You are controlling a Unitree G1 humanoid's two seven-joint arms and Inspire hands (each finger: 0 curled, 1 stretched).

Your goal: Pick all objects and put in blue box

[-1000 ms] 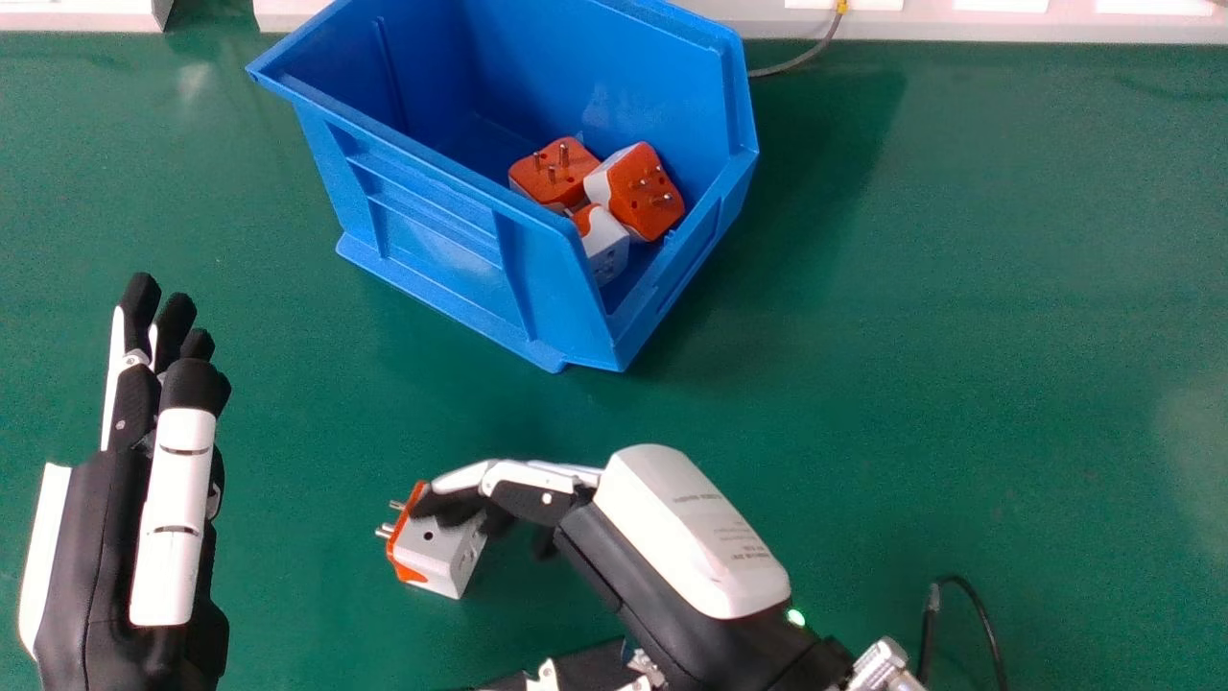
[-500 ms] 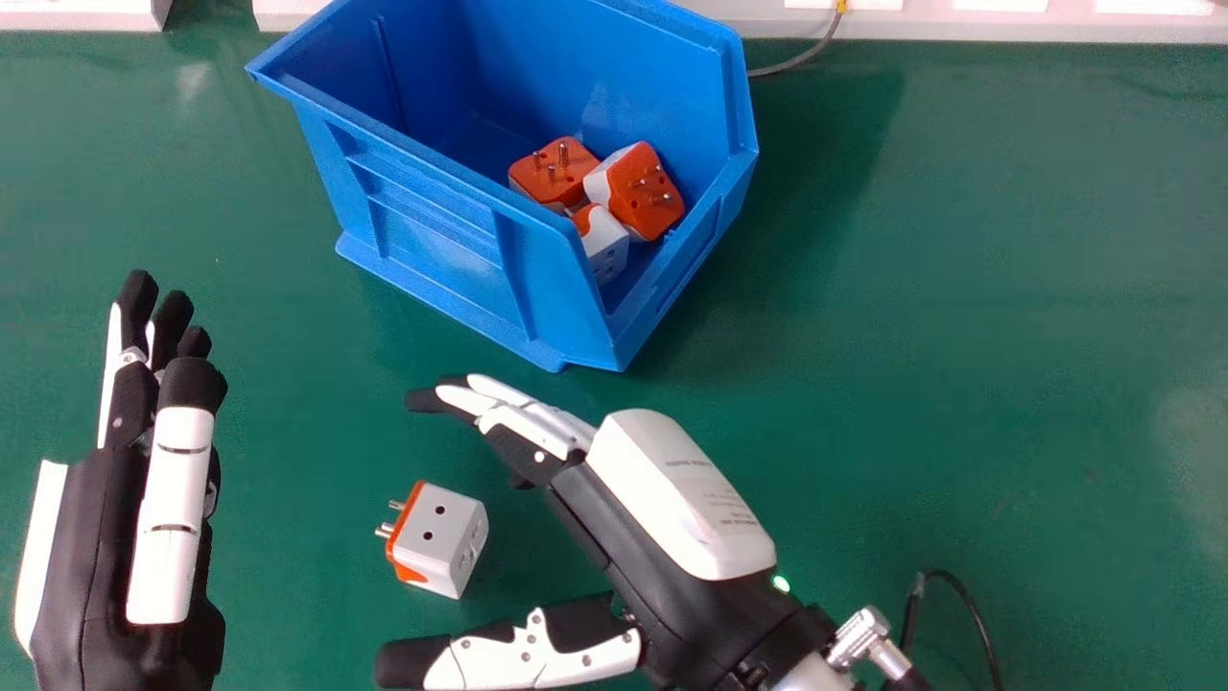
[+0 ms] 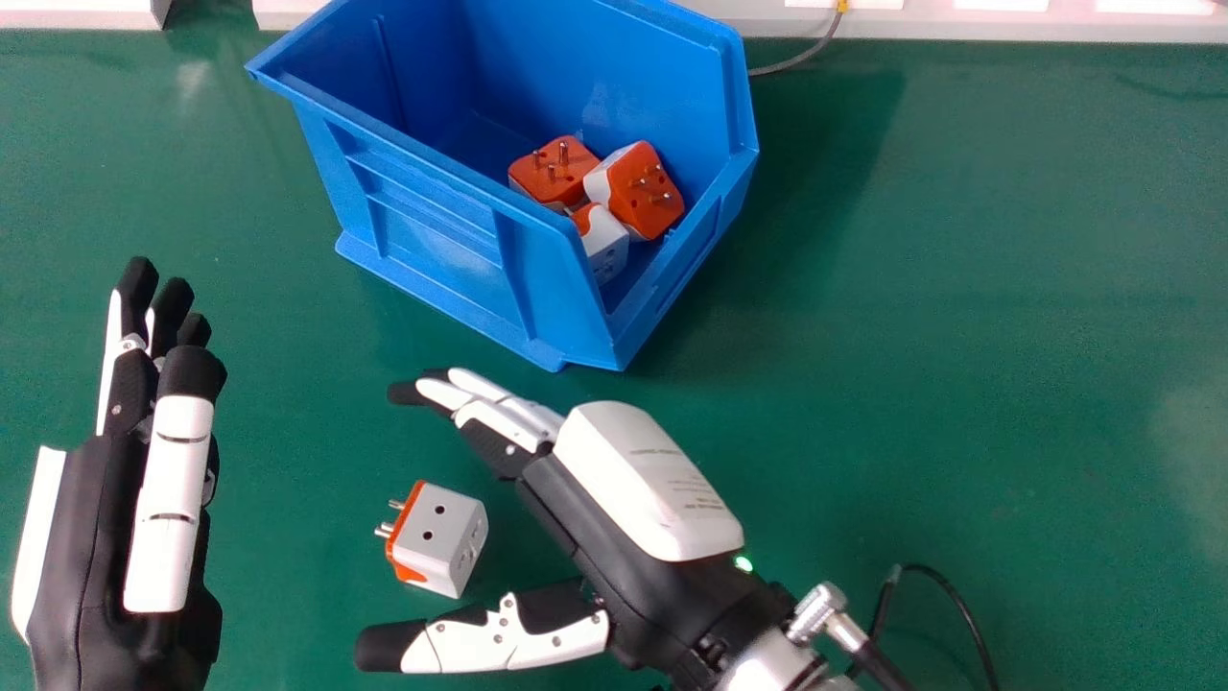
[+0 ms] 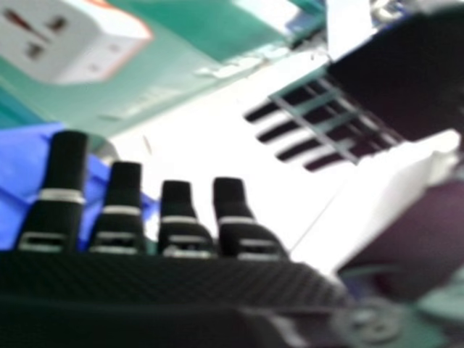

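Note:
My right hand [image 3: 614, 518] is open in the head view, fingers above and thumb below a white and orange plug adapter [image 3: 437, 539] that lies on the table between them, untouched. In the right hand view the adapter [image 4: 69, 40] appears beyond the straight fingers of my right hand [image 4: 145, 283]. The blue box [image 3: 432, 221] stands at the top centre, holding orange and white adapters [image 3: 635, 192] near its low front end. At the left edge my left hand [image 3: 125, 518] stays open with straight fingers, holding nothing.
The green table [image 3: 959, 317] extends to the right of the box. A black cable [image 3: 959, 605] loops beside the right wrist, and a grey cable [image 3: 801, 59] runs behind the box near a white edge [image 3: 959, 24].
My right hand has let go of the adapter and opened, its fingers lifting away and its thumb spreading. It has since shifted slightly left. The left hand has moved slightly up the view.

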